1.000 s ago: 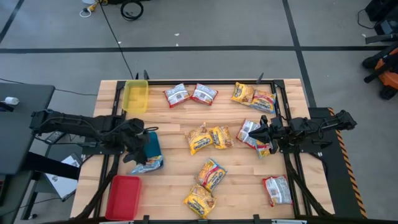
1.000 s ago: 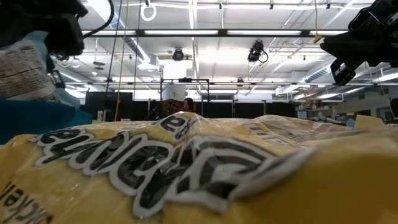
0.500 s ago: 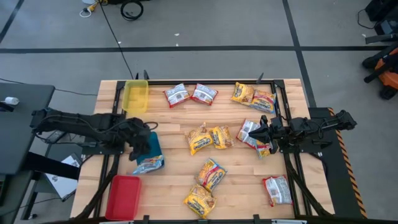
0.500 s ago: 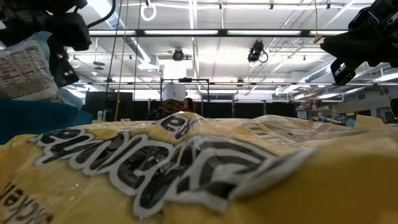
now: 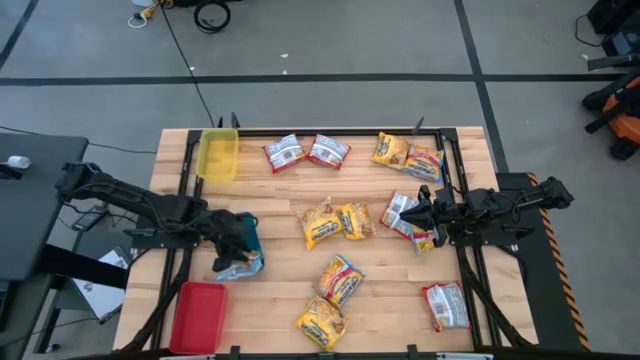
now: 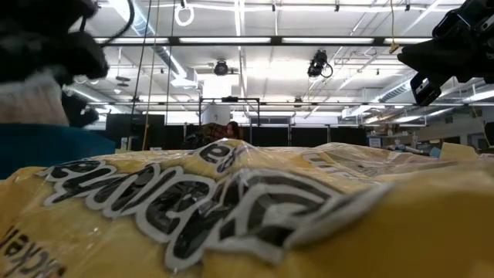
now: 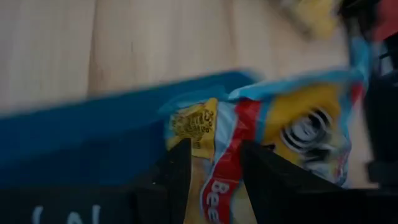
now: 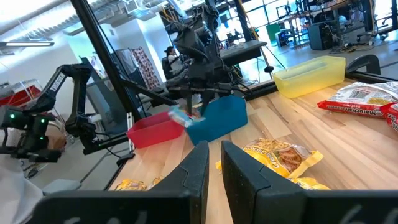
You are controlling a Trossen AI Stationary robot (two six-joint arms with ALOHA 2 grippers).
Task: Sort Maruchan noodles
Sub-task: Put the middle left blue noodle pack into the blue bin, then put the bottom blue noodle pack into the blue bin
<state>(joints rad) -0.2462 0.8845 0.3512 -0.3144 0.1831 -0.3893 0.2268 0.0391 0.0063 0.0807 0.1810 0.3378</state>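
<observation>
One pale blue packet appears to be pinched in the left gripper, though the view there is blurred. It is hung just beside the blue tray near the left edge of the surface, on the tray's front side, with its long axis running mostly side to side. The right gripper, narrowly parted and empty, is parked near the right edge. Roughly six yellow-orange packets and four red-and-white ones are counted, with three trays.
</observation>
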